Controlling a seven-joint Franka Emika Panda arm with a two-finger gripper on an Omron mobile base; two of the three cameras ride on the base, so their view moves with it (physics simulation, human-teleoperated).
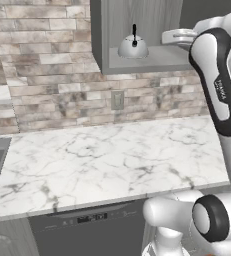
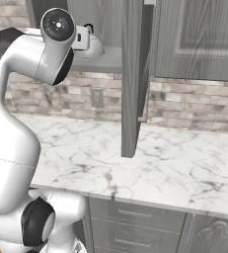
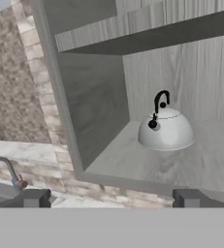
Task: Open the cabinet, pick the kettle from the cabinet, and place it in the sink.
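Cabinet [image 3: 99, 106] door's hanging open already, kettle [image 3: 165, 130] is sitting mid-shelf, and the fingers [image 3: 188, 197] are spread wide, gripping nothing. Grabbing and sinking it is remaining.

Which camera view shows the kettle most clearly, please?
The hand view: the kettle stands whole on the cabinet shelf, handle and knob clear. The left base view shows it smaller; in the right base view the arm hides most of it.
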